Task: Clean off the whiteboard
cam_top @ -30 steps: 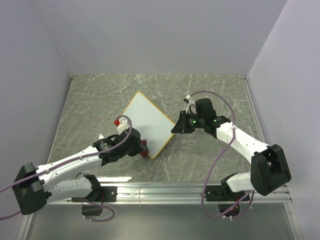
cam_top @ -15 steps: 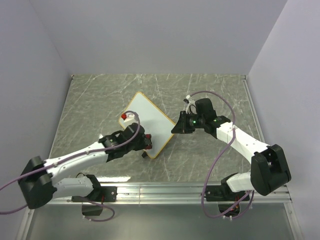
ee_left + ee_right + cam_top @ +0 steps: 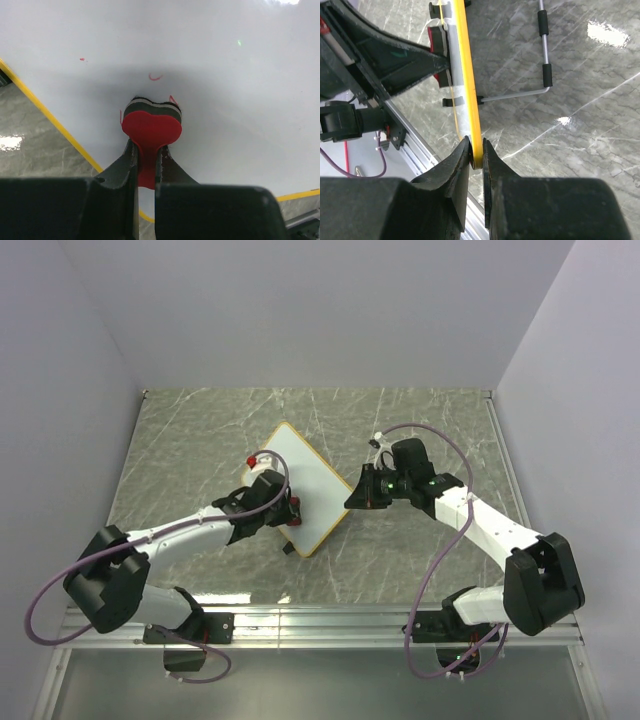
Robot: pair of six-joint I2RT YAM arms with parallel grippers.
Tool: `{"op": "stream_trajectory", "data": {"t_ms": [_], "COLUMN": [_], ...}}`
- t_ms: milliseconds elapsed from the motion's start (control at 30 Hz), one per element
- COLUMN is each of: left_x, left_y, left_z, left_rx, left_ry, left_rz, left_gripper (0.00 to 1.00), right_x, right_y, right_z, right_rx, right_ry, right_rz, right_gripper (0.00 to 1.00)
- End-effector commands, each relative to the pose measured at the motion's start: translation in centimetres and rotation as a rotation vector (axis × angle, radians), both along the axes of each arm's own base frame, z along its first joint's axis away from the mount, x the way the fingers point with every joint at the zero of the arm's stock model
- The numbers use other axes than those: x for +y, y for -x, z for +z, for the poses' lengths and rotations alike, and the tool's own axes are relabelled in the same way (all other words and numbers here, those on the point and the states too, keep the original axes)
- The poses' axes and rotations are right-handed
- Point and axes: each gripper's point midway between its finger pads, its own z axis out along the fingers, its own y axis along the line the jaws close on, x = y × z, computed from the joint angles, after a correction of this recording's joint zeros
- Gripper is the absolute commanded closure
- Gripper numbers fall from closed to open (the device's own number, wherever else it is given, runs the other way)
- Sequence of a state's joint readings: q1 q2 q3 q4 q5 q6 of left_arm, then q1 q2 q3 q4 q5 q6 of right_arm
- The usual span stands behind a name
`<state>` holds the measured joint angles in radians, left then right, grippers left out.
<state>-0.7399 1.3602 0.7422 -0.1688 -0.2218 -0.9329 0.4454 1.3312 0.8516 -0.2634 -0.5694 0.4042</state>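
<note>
So the whiteboard (image 3: 308,472) sits around the middle of the table (image 3: 430,420), turned like a diamond between the two arms. From the right wrist we get its yellow frame (image 3: 464,60) edge-on. The surface looks mostly clean to us, with just a few small red marks (image 3: 155,77) on it: a short curved stroke, a tiny dot further left, and a couple of thin strokes right at the eraser's edge.

The eraser (image 3: 151,127) is a red block with a dark-and-pale layered pad. That pad is pressed onto the board, close to its lower-left edge in the top view. The left gripper (image 3: 145,152) has its fingers squeezed tight on the eraser's red body.

Over on the other side, the right gripper (image 3: 476,150) is pinching the board's frame at the right corner, one finger on each face. From that wrist we also see a bent metal rod (image 3: 545,50) with black sleeves. It comes off the frame and lies over the marble, on the side away from the eraser. The board is tipped up off the table.
</note>
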Motion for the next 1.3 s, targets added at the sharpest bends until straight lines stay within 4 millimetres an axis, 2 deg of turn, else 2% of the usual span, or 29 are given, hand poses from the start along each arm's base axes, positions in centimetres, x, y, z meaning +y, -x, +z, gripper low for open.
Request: {"op": "stream_trajectory", "data": {"t_ms": [0,100,233,267,333,400,533,700,800,867,1100,1267], "left_x": [0.0,1.9,2.7,2.3,1.6,0.3,-3.2,-8.0,-8.9,-8.4,-4.1,-0.8], "left_y": [-2.8,-4.6,-6.2,-7.0,-7.5,-8.0,-7.0,-2.8,-1.1,-0.7,-2.8,-1.9], "left_z": [0.6,0.3,0.2,1.0,0.9,2.0,4.1,4.7,4.8,4.4,2.3,-1.8], "left_rx": [-0.062,-0.070,-0.073,-0.093,-0.084,-0.102,-0.139,-0.111,-0.092,-0.077,-0.044,0.009], "left_ry": [0.030,0.038,0.022,0.027,0.021,0.048,0.062,0.117,0.143,0.148,0.124,0.065], "left_rz": [0.007,0.043,0.036,0.029,-0.004,-0.035,-0.133,-0.245,-0.261,-0.246,-0.107,-0.014], "left_gripper": [1.00,1.00,1.00,1.00,1.00,1.00,1.00,1.00,1.00,1.00,1.00,1.00], "right_x": [-2.0,-1.8,-1.7,-1.6,-1.6,-1.6,-1.4,-1.1,-1.0,-0.8,-0.9,-1.1], "right_y": [1.5,1.3,1.1,1.0,1.0,0.9,0.7,0.3,0.2,0.1,0.4,0.7], "right_z": [-2.7,-2.5,-2.5,-2.5,-2.6,-2.6,-2.8,-2.9,-2.9,-2.8,-3.1,-3.1], "right_rx": [0.054,0.057,0.058,0.060,0.063,0.065,0.068,0.069,0.072,0.066,0.070,0.066], "right_ry": [0.136,0.136,0.138,0.138,0.141,0.142,0.143,0.136,0.133,0.128,0.129,0.138], "right_rz": [0.002,0.005,0.005,0.004,0.003,0.004,0.005,0.008,0.004,0.010,0.014,0.016], "right_gripper": [1.00,1.00,1.00,1.00,1.00,1.00,1.00,1.00,1.00,1.00,1.00,1.00]}}
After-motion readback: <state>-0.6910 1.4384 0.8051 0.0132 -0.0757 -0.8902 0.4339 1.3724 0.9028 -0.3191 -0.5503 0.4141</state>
